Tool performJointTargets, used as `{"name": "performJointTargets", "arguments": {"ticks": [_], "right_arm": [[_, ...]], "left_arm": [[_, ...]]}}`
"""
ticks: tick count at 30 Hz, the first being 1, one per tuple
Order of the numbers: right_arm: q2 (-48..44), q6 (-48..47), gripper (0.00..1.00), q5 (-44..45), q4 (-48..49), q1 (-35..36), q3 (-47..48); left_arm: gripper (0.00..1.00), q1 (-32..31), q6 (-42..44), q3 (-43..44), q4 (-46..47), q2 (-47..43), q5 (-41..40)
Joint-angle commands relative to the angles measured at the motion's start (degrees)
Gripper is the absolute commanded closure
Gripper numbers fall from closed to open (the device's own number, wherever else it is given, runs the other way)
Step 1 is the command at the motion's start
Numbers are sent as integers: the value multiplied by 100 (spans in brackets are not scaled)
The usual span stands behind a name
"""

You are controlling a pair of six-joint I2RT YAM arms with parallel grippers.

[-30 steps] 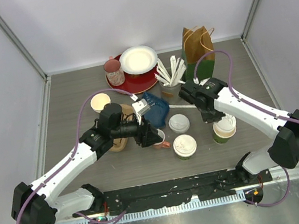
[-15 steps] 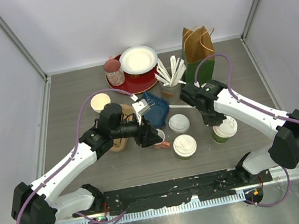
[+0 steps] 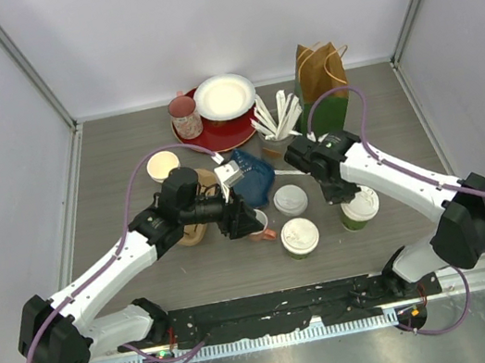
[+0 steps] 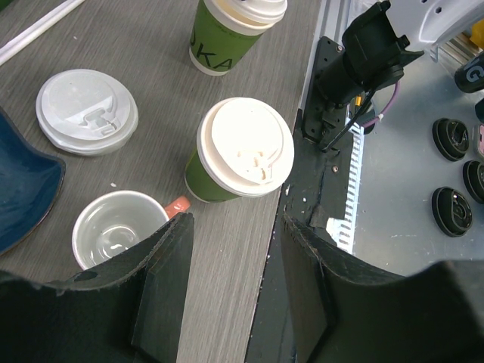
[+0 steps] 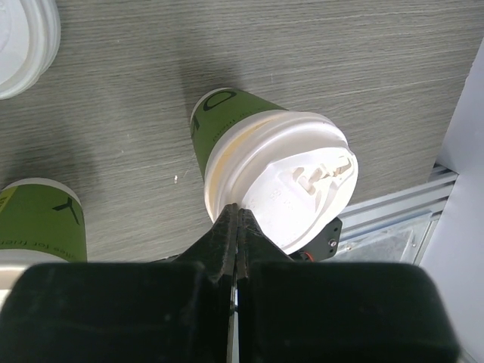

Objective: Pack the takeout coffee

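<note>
Your left pincer [image 4: 236,227] hangs with its two fingers wide apart, and it holds nothing. Just past it, near the front edge of the desk [image 4: 113,45], stands the lidded green cup [image 4: 215,181]. Its flat lid [image 4: 244,146] sits down snug all round. Just beside this cup stands a white mug [image 4: 113,231] with a pink handle. A loose lid [image 4: 87,111] lies flat on the desk behind the mug, next to a blue dish [image 4: 23,189].

Your right pincer [image 5: 236,219] has its fingers pressed tight together with nothing between them. The tips sit right at the edge of the crooked lid [image 5: 291,178] on the second green cup [image 5: 227,121]. This lid is tilted, so the cream rim of the cup peeks out on one side. You cannot tell whether the tips press on the lid.

A brown and green paper bag [image 3: 321,83] stands upright at the back of the desk, well apart from both cups.
</note>
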Motion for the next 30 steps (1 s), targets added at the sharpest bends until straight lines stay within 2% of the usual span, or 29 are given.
{"name": "performJointTargets", "arguments": {"ticks": [1,12,22,30], "right_arm": [[158,73,99,218,-934,61,89],[466,20,99,359,-934,211,274],[326,134,99,358,-943,264,318],[203,293,99,727,-952,325,361]], "left_arm": [[47,23,108,72,67,-109,128],[46,23,125,54,58,-127,128],[47,23,134,37,49,-153,119],[47,23,178,63,-12,-136,128]]}}
